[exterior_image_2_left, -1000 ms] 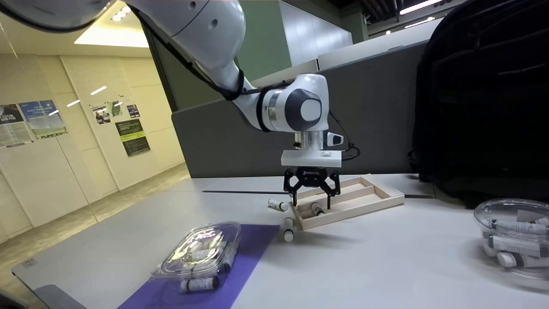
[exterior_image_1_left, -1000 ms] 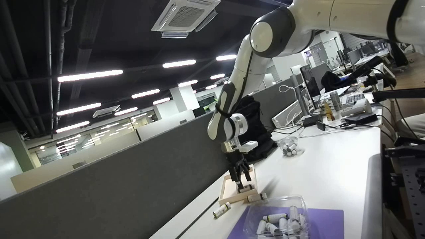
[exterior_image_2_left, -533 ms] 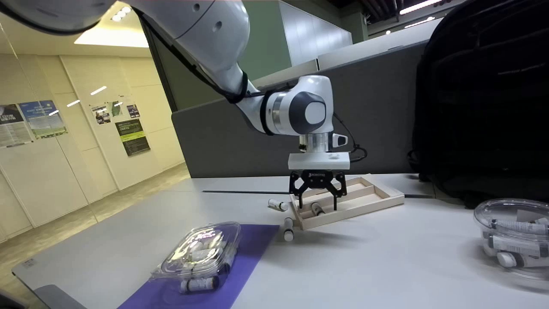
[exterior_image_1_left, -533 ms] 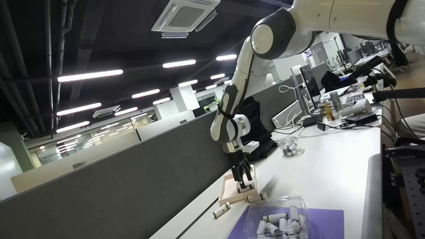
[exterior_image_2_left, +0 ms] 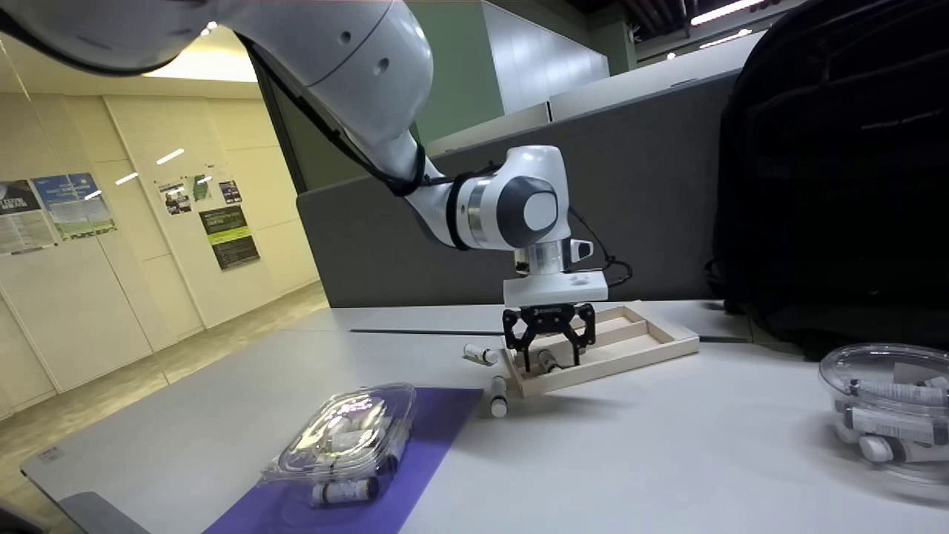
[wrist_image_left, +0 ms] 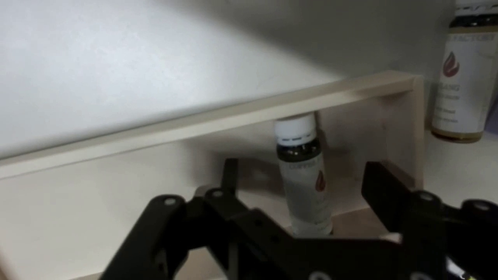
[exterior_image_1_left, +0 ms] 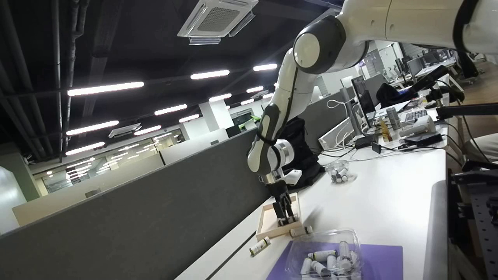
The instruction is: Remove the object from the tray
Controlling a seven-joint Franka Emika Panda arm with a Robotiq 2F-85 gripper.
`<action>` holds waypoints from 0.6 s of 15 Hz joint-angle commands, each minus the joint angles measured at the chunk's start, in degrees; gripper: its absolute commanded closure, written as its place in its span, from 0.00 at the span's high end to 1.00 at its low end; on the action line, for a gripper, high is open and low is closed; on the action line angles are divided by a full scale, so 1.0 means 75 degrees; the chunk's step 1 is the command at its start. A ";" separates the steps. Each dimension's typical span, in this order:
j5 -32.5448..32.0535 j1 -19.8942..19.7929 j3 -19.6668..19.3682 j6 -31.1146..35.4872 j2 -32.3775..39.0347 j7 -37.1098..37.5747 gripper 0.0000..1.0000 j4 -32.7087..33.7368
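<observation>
Gripper (exterior_image_2_left: 551, 366) lower, white desk (exterior_image_2_left: 637, 452), dark ceiling (exterior_image_1_left: 163, 50)

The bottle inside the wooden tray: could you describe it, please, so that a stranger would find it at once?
On the white table, look for the light wooden tray below the robot's open gripper. Between the spread fingers lies a small bottle with a white cap, pale label and red mark. Two similar bottles lie nearby on the table; this one lies inside the tray.
</observation>
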 commanded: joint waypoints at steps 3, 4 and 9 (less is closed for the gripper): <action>-0.0309 0.0023 0.0007 0.0205 0.0004 -0.0100 0.39 0.0083; -0.0346 0.0026 0.0015 0.0245 -0.0023 -0.0112 0.31 0.0061; -0.0347 0.0091 0.0159 0.0556 -0.0378 -0.0270 0.06 -0.0325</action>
